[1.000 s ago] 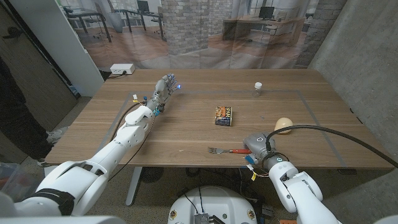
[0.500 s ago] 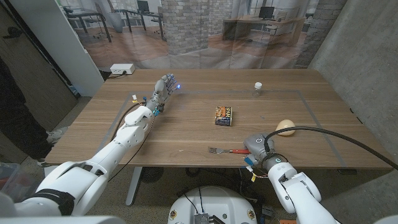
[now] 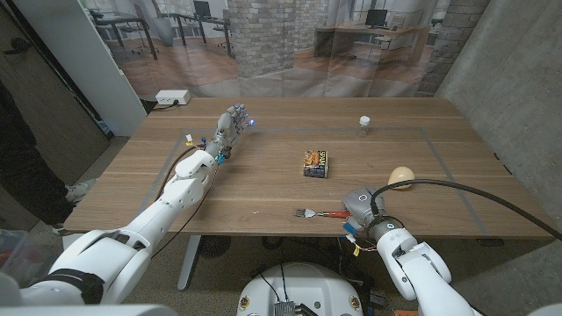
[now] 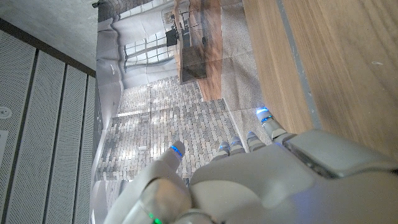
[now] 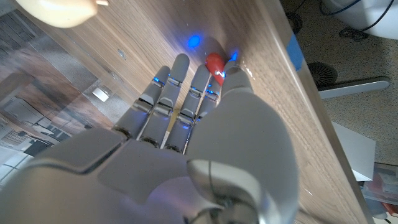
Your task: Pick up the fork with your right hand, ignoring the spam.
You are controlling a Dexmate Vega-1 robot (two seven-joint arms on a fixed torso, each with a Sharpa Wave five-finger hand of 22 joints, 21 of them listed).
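Fork [image 3: 314,212] near table [image 3: 263,189] front edge, right hand [image 3: 358,202] at its handle.

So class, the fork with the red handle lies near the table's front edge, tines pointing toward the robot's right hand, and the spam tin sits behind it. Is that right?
One slip: in the head view the fork has its red handle at the right hand, with the tines pointing away from it. The rest holds: the fork lies near the table's front edge, and the spam tin sits behind it.
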